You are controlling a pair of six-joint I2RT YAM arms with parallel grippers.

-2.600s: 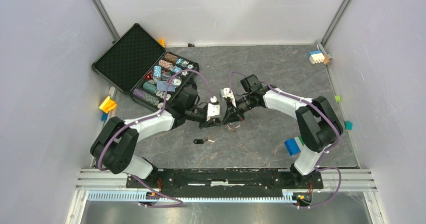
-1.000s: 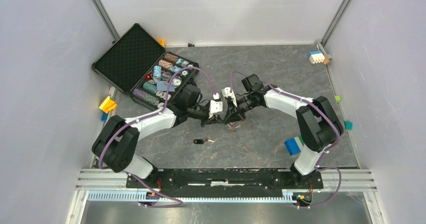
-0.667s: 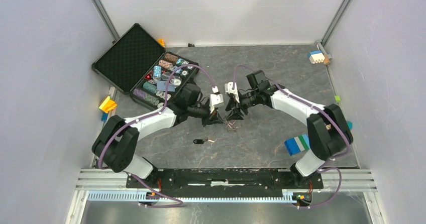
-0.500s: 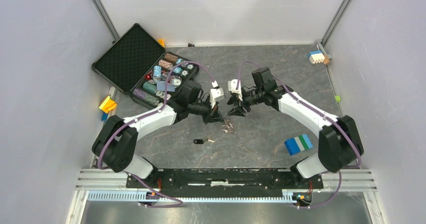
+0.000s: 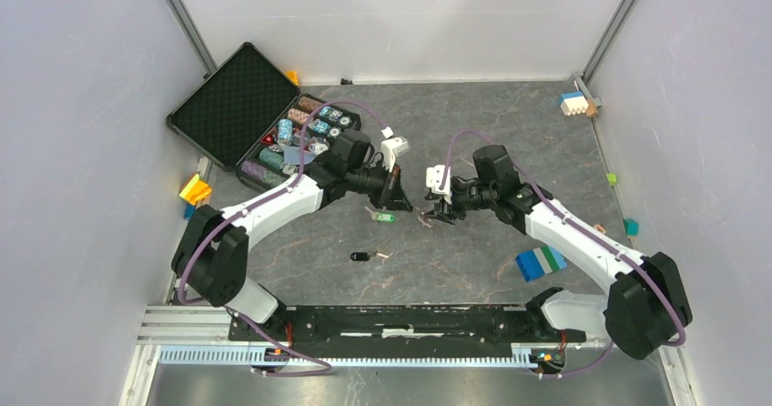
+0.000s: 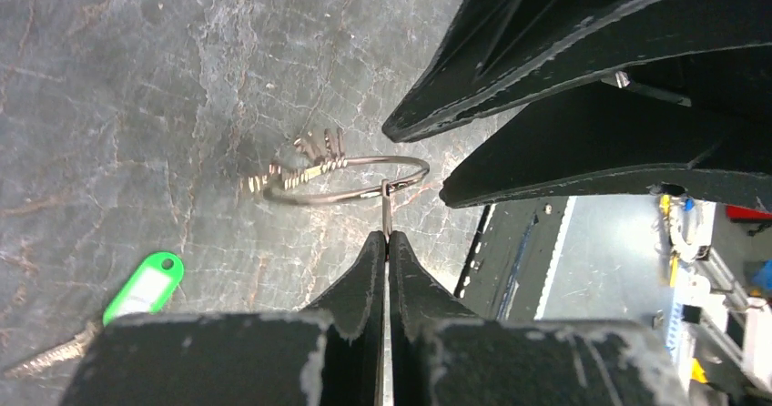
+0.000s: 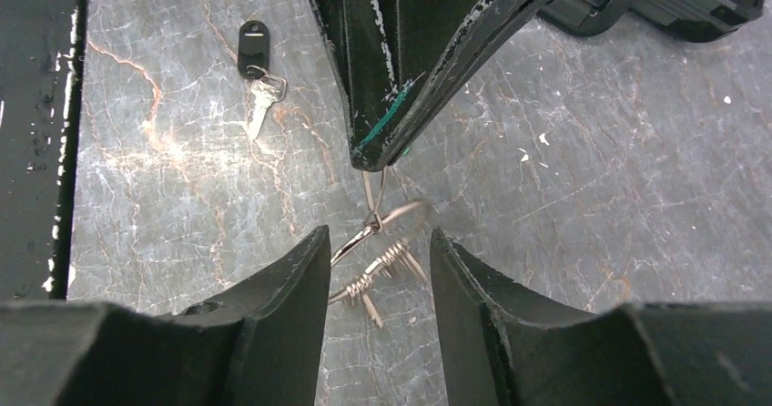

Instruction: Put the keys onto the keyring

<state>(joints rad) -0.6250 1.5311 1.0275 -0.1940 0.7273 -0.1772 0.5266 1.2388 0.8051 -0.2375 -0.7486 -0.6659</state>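
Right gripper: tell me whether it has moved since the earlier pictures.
Yes. The right gripper has shifted right in the top view, farther from the black case, and opened.

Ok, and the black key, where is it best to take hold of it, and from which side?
Probably the black key by its plastic head, from straight above, jaws across the head's narrow sides. It lies flat and alone on the table; the head looks the thickest part, the blade too thin.

Green-headed key [image 6: 144, 286]; black-headed key [image 7: 253, 42]; keyring [image 6: 309, 174], silver, brassy keys; table [image 5: 510, 133], grey, pale-veined marble; case [image 5: 228, 101], black, multicoloured chips [image 5: 300, 137].
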